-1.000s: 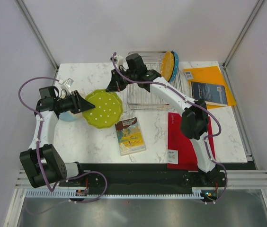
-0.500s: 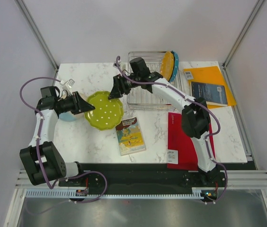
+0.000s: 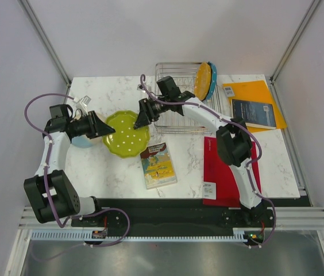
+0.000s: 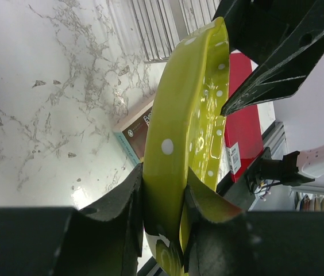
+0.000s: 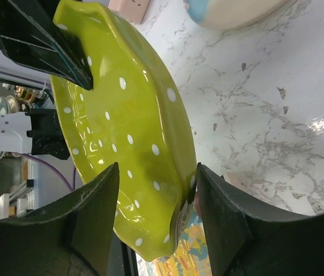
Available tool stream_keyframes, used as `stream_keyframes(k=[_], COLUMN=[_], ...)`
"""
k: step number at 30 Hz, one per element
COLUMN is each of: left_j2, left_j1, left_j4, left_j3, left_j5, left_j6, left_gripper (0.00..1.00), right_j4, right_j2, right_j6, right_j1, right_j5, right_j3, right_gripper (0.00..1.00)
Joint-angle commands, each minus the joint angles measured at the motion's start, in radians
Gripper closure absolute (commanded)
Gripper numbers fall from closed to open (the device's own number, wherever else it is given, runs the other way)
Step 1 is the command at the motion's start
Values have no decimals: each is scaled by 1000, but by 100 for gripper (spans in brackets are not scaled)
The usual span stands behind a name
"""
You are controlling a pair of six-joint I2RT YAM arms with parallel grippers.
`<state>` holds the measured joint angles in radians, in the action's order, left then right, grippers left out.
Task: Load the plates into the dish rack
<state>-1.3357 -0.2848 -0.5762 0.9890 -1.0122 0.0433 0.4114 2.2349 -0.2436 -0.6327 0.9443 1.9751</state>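
The lime green plate (image 3: 126,133) is held tilted above the table, my left gripper (image 3: 97,127) shut on its left rim. In the left wrist view both pads press the plate (image 4: 185,132) edge-on inside that gripper (image 4: 165,213). My right gripper (image 3: 142,114) stands open, its jaws straddling the plate's far right rim. Its fingers (image 5: 225,213) flank the dotted plate (image 5: 127,132) with a gap on the inner side. The dish rack (image 3: 176,118) holds an orange plate (image 3: 203,79) and a teal plate (image 3: 212,77) upright. A cream-and-pale-blue plate (image 3: 81,141) lies under the left arm.
An illustrated book (image 3: 158,165) lies in front of the lime plate. A red folder (image 3: 228,172) sits at the near right, under the right arm. An orange folder (image 3: 254,92) with a dark booklet (image 3: 254,112) on it lies right of the rack.
My right gripper has opened and come down toward the near side onto the lime plate's rim. The left gripper has closed on the plate's rim; the plate sits about as before.
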Motion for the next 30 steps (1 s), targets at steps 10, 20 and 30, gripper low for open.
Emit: stream_keyframes(k=[10, 20, 30], left_j2=[-14, 56, 127], left_j1=[1, 1, 3], left_j4=[59, 145, 272], left_j3=[57, 96, 7], left_j5=[-51, 612, 679], left_j6=[38, 1, 70], left_gripper=[66, 0, 0], right_j4=[-86, -79, -106], right_j2=[19, -138, -253], right_j6=[-83, -95, 194], right_j1=[11, 174, 220], right_j5=[57, -61, -1126], right_j3=[28, 86, 168], right_gripper=[100, 100, 100])
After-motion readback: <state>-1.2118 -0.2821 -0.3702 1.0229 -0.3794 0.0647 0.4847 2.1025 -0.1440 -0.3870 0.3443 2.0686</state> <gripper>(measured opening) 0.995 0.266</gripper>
